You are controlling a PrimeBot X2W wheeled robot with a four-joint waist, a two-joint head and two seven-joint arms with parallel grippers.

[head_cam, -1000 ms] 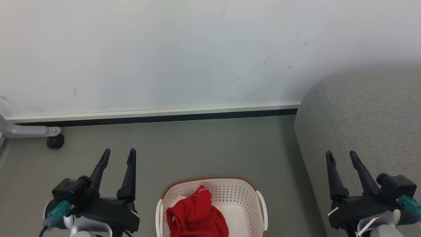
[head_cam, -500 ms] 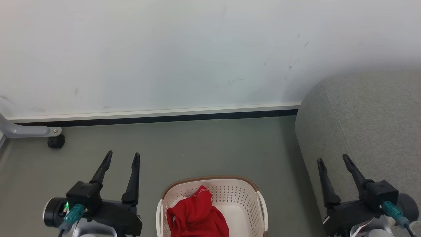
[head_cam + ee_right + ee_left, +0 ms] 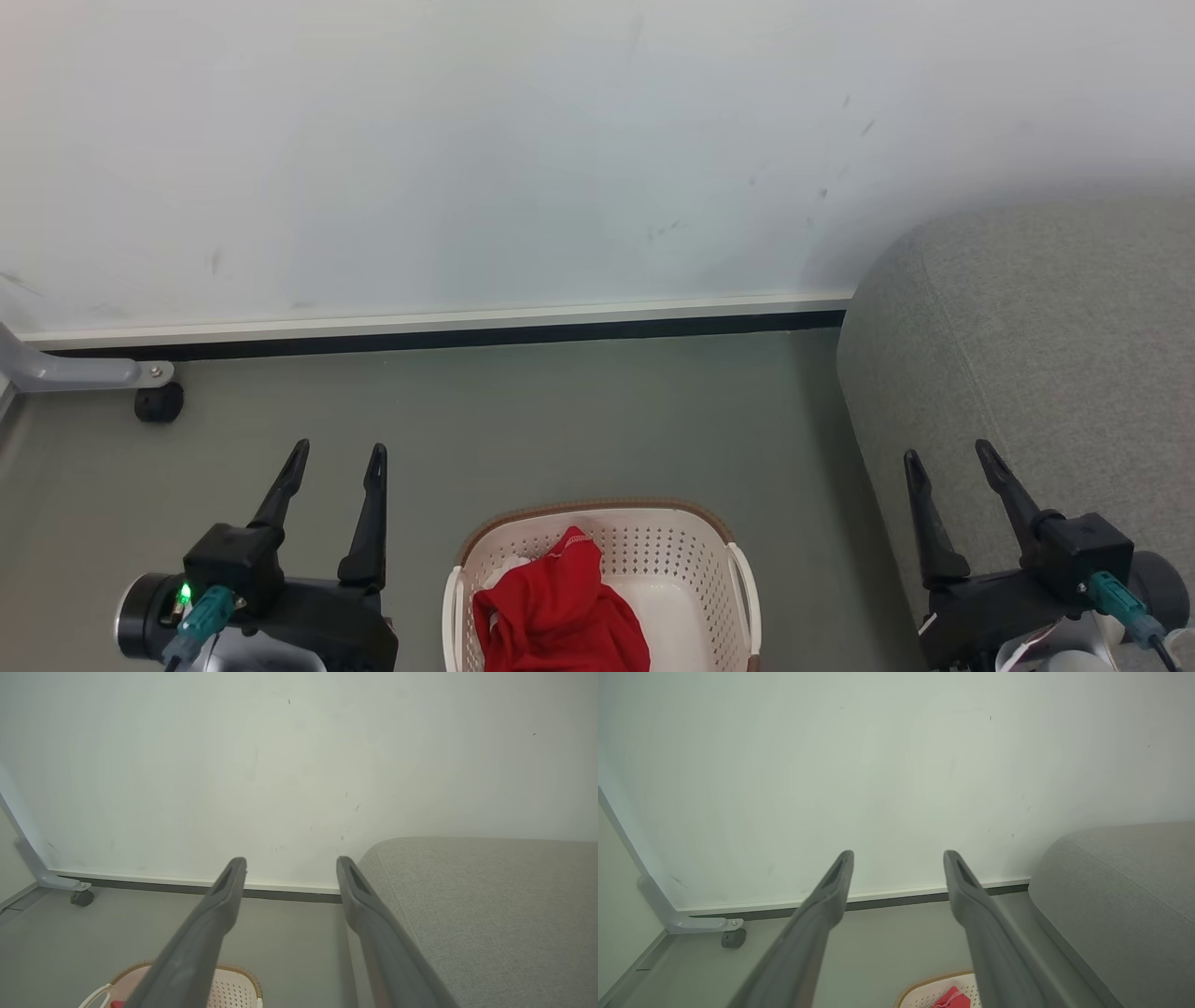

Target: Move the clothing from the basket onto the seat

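Basket [image 3: 672,551], perforated cream plastic, brown rim, holding crumpled red clothing [image 3: 560,607].
Rounded grey fabric seat [image 3: 1046,355]; left claw [image 3: 341,446] and right claw [image 3: 945,450] both spread wide.

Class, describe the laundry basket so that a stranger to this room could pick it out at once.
Find the big grey sofa by the white wall. On the floor to its left in the head view stands the laundry basket: cream plastic, perforated sides, brown rim, with a red garment heaped inside.
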